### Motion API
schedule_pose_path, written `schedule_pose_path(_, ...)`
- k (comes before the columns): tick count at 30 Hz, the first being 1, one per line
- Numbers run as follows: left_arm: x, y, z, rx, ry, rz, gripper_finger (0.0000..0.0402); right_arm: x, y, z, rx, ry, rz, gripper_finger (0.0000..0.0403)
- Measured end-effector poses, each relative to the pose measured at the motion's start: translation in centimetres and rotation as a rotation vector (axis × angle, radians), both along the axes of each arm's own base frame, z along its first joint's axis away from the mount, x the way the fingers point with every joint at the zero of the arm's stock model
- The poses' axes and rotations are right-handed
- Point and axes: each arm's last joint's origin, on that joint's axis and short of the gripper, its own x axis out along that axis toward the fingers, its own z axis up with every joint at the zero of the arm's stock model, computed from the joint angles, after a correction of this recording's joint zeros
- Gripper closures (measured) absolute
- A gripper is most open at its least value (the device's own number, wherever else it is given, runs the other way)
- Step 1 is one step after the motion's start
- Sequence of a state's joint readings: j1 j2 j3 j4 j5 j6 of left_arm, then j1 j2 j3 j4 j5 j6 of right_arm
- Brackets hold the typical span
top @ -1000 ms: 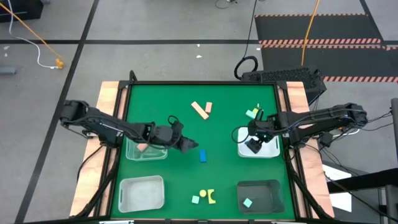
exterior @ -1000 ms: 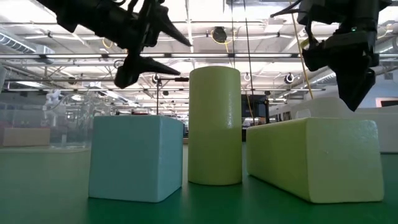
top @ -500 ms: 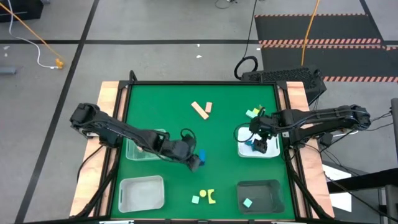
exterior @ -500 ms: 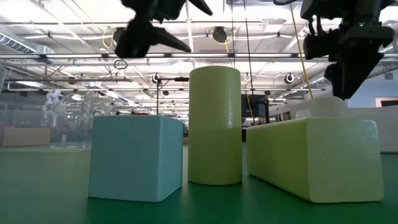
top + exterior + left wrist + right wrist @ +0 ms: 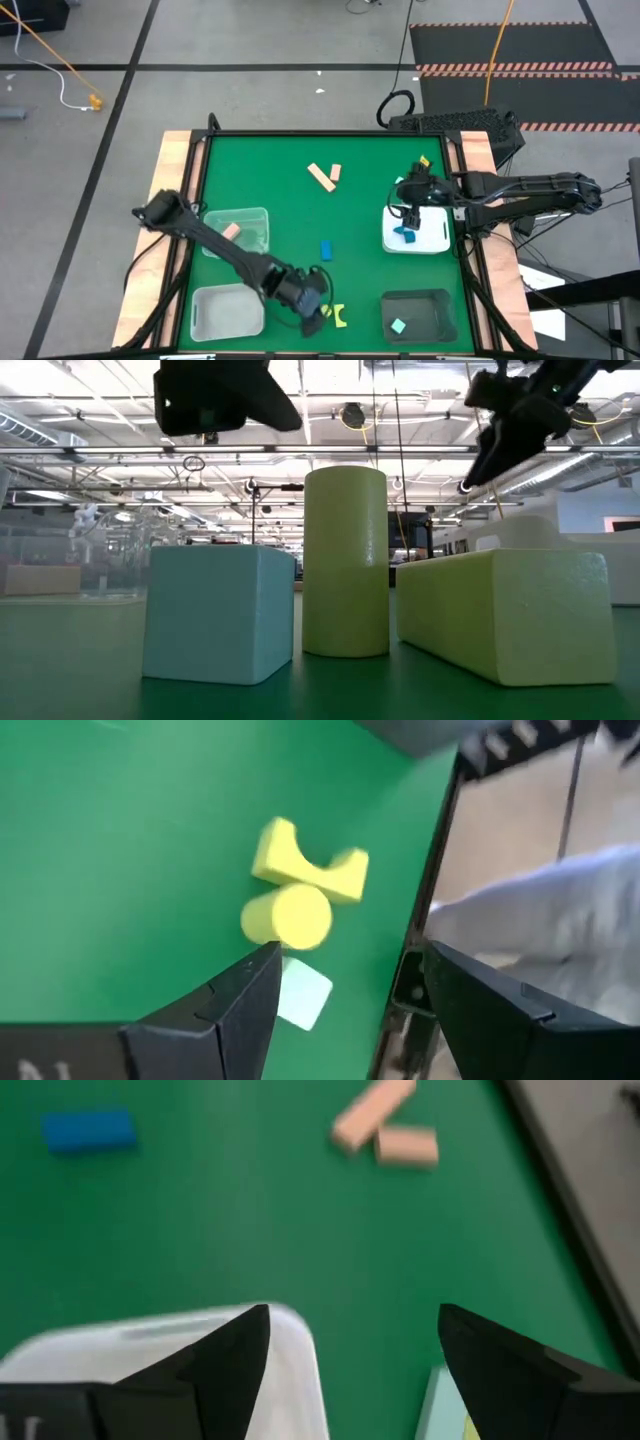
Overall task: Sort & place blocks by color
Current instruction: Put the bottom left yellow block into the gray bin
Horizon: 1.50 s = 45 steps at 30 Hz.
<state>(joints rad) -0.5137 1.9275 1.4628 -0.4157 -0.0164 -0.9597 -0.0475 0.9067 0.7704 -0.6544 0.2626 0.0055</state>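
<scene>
My left gripper (image 5: 312,302) is open near the table's near edge, just above a group of three blocks. The left wrist view shows them ahead of the fingers: a yellow arch (image 5: 310,870), a yellow cylinder (image 5: 287,917) and a light teal block (image 5: 303,995). My right gripper (image 5: 408,197) is open above the far edge of the white tray (image 5: 436,243), where a blue block (image 5: 405,235) lies. Another blue block (image 5: 325,250) rests mid-table. Two tan blocks (image 5: 322,177) lie toward the far side.
A clear tray (image 5: 250,245) on the left holds a salmon block (image 5: 232,232). A second pale tray (image 5: 228,312) sits at the near left. A dark tray (image 5: 425,320) at the near right holds a teal block (image 5: 398,326). A yellow block (image 5: 423,161) lies beyond the white tray.
My left gripper has swung from beside the clear tray toward the table's near edge and is still moving over the yellow and teal blocks. My right gripper has risen out of the white tray and moved toward the far edge. A blue block now shows lying in that tray.
</scene>
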Motion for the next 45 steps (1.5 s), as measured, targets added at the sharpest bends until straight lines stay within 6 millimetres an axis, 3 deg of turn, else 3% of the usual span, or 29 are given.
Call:
schedule_pose_path(7,0.0,-2.3,-1.7,0.196,-0.030,-0.157,0.0158,0.7,0.0,0.8,-0.043,-0.094,0.042,0.0124)
schedule_pose_path(14,0.2,-1.7,-1.8,0.462,-0.098,-0.199,0.0158,0.7,0.0,0.7,-0.022,-0.091,0.022,0.0124)
schedule_pose_path(23,0.5,-1.8,-1.7,0.493,-0.140,-0.293,0.0158,0.7,0.0,0.7,-0.015,-0.093,0.014,0.0124)
schedule_pose_path(29,1.1,-2.2,-3.7,0.512,-0.125,-0.312,0.0158,0.7,0.0,0.7,-0.015,-0.093,0.014,0.0124)
schedule_pose_path(45,1.5,-2.1,-4.3,0.534,-0.140,-0.331,0.0158,0.7,0.0,0.7,-0.019,-0.099,0.019,0.0124)
